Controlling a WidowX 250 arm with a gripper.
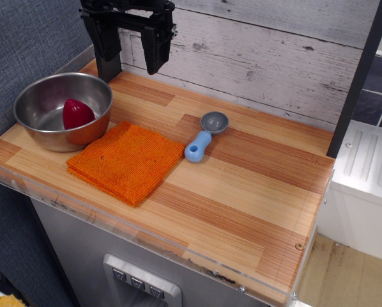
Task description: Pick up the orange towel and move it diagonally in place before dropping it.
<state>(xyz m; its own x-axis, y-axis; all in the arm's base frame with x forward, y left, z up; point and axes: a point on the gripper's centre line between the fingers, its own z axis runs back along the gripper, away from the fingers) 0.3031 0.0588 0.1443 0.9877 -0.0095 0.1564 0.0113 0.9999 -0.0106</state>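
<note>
The orange towel (pixel 127 161) lies flat and folded on the wooden counter (pixel 242 192), its left corner touching the steel bowl. It is square, ribbed and set diagonally. My black gripper (pixel 131 54) hangs at the top left, above the back of the counter, well above and behind the towel. Its two fingers (pixel 156 48) are spread apart with nothing between them.
A steel bowl (pixel 43 125) with a red object (pixel 77 114) inside stands at the left. A small blue-grey scoop (pixel 205 135) lies just right of the towel. A white plank wall (pixel 267 57) backs the counter. The counter's front edge has a clear plastic lip.
</note>
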